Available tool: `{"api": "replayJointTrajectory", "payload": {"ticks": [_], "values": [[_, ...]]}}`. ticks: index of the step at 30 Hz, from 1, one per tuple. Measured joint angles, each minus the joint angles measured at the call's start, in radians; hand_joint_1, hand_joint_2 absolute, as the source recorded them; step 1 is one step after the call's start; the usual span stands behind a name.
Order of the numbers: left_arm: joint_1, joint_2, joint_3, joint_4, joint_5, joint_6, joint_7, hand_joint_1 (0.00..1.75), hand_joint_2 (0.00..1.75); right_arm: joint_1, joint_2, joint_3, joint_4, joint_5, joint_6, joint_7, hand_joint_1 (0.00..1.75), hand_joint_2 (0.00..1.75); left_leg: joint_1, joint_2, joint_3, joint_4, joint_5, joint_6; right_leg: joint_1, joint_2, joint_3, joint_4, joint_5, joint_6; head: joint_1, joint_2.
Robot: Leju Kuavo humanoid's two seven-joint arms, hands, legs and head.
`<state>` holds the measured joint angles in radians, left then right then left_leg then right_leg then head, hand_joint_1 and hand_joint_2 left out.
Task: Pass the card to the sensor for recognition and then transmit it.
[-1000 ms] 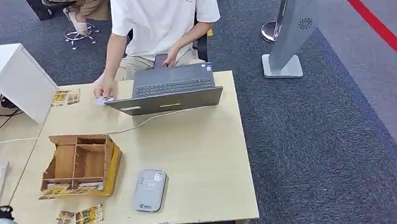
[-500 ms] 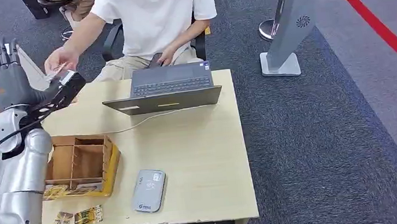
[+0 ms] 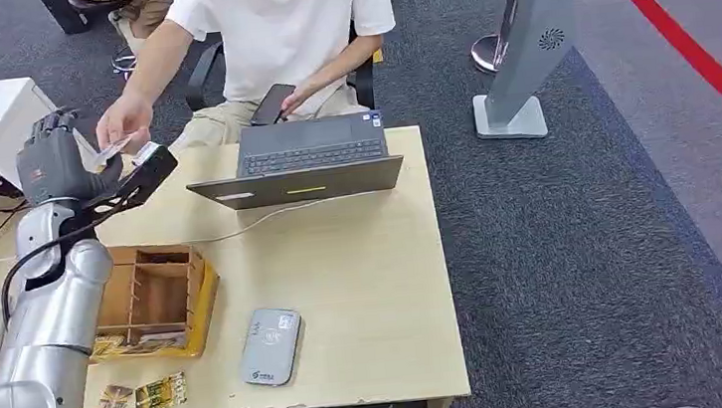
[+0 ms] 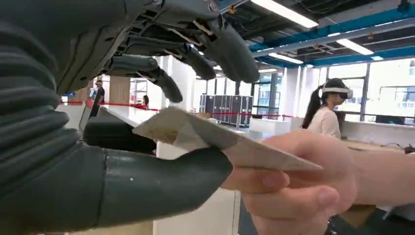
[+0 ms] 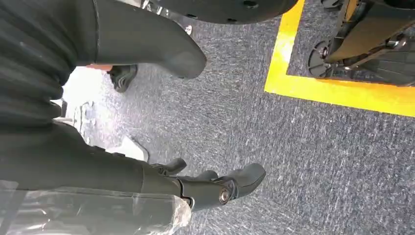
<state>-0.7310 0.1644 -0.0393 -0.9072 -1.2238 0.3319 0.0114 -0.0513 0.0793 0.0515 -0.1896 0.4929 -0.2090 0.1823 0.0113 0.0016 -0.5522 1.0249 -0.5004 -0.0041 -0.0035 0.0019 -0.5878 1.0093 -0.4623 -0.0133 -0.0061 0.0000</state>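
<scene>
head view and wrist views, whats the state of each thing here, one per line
card: in the air, pinched by a person's hand, resting on the left hand's thumb
left hand: raised at the card, fingers spread above it
right hand: hanging over the carpet, holding nothing, fingers apart
laptop: lid open
sensor: flat on the table, nothing on it
wooden box: open on top
phone: held by the person

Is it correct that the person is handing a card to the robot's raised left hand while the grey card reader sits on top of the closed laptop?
Not quite. The card reader lies on the table beside the wooden organizer, well in front of the laptop, which is open; the head view shows this. The rest holds: the person's hand holds a card at the left hand.
</scene>
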Motion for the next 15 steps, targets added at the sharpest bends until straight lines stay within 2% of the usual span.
{"api": "replayJointTrajectory", "payload": {"ticks": [11,15], "values": [[-0.001,-0.009,0.0,0.018,0.033,0.001,-0.015,1.75,1.75,0.0,0.003,0.0,0.0,0.005,0.003,0.006,0.0,1.75,0.0,0.0,0.0,0.0,0.0,0.0,0.0,0.0,0.0,0.0,0.0,0.0,0.0,0.0],[0.003,-0.012,0.0,0.019,0.07,0.002,-0.048,1.75,1.75,0.0,0.005,0.0,0.001,0.008,0.002,0.007,0.0,1.75,0.0,0.0,0.0,0.0,0.0,0.0,0.0,0.0,0.0,0.0,0.0,0.0,0.0,0.0]]}}
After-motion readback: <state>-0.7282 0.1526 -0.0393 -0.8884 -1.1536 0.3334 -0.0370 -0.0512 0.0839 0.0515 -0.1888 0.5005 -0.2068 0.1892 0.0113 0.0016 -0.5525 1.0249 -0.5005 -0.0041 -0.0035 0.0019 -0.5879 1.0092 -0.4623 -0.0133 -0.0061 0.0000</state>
